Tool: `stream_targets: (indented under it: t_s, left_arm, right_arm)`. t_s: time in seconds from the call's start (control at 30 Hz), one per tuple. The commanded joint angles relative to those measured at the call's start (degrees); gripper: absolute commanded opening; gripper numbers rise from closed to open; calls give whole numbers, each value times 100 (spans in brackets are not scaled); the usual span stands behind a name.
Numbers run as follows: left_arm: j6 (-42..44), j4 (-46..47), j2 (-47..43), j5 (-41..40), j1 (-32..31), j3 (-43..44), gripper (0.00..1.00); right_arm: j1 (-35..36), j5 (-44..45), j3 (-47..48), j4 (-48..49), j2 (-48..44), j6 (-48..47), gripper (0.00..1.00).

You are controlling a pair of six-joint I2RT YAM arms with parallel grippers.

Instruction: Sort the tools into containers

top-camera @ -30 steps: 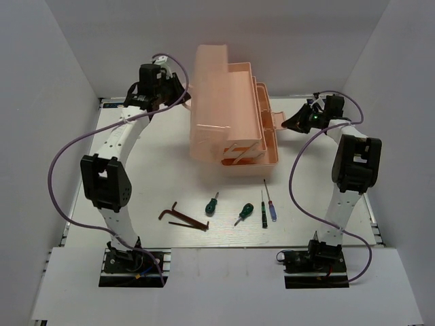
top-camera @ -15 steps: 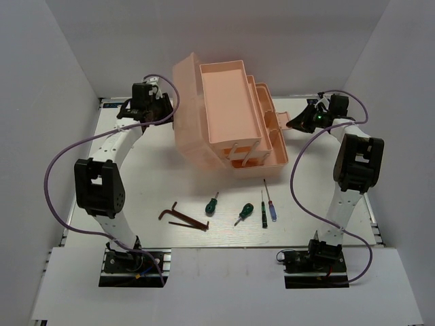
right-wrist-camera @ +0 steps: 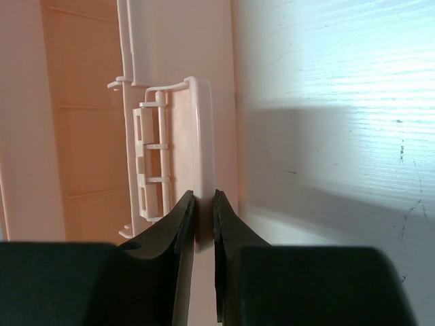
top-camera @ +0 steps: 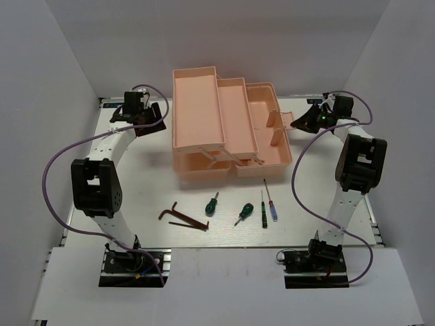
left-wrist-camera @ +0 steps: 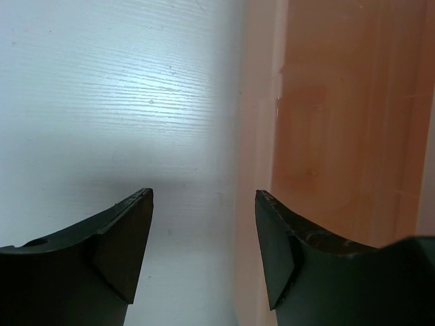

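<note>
1. The left arm rises from its base at the near edge, bends at the elbow and leans to the far left of the table (top-camera: 136, 197). Its wrist is turned toward the left side of the salmon-pink toolbox (top-camera: 197, 109).
2. The left gripper (top-camera: 153, 121) sits just beside that side of the box. In its wrist view the left gripper (left-wrist-camera: 204, 192) has its fingers (left-wrist-camera: 122, 251) spread apart with only bare table between them. The toolbox (left-wrist-camera: 340, 102) wall runs along the right of that view.
3. The right arm stands tall on the right, folded at the elbow, with its wrist pointing left at the box's right end.
4. The right gripper (top-camera: 300, 123) meets the box there. Up close, the right gripper (right-wrist-camera: 204, 193) is pinched tight on the thin edge of a pink latch piece (right-wrist-camera: 180, 136) that sticks out from the toolbox (right-wrist-camera: 81, 136).
5. The toolbox lies open at the far middle of the table, its tiers fanned out side by side in steps.
6. Every tool I can see lies on the table in front of the box. From left to right they are three hex keys (top-camera: 180, 216), two green-handled screwdrivers (top-camera: 212, 204), a dark-handled precision screwdriver (top-camera: 263, 212) and a blue-handled one (top-camera: 272, 207). All are well apart from both grippers.
</note>
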Motion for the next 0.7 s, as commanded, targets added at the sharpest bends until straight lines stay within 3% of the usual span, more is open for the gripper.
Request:
stream_targets:
  t_s: [0.0, 0.1, 0.13, 0.17, 0.27, 0.37, 0.5, 0.53, 0.57, 0.67]
  left_arm:
    - [1, -9, -424, -52, 135, -41, 72]
    - [-52, -70, -591, -104, 196, -41, 72]
    - [-113, -70, -643, -183, 197, -41, 72]
    - [-113, -140, -801, -314, 197, -41, 72]
    - [-218, -141, -1337, -552, 249, -147, 74]
    - [-219, -1, -2134, -501, 197, -584, 80]
    - [-219, 439, -3163, 87, 135, -1323, 83]
    - [-219, 605, -3323, 585, 135, -1490, 78]
    - [-219, 659, -3481, 807, 135, -1831, 63]
    - [-219, 712, -4027, 1598, 135, -2492, 34]
  right_arm:
    - [-117, 243, -44, 63, -87, -61, 0]
    - [-117, 199, -53, 10, -104, -105, 0]
    - [-117, 164, -36, 1, -113, -122, 4]
    - [-117, 86, -27, -77, -113, -140, 31]
    - [-134, 67, -1, -209, -288, -437, 69]
    - [-169, 285, -88, -587, -699, -954, 91]
    - [-239, 1312, -623, -903, -1614, -1791, 91]
    - [-257, 1394, -1164, -886, -2034, -2115, 91]
    - [-266, 1421, -1396, -817, -2473, -2248, 91]
    - [-301, 825, -2285, -1269, -3302, -2890, 88]
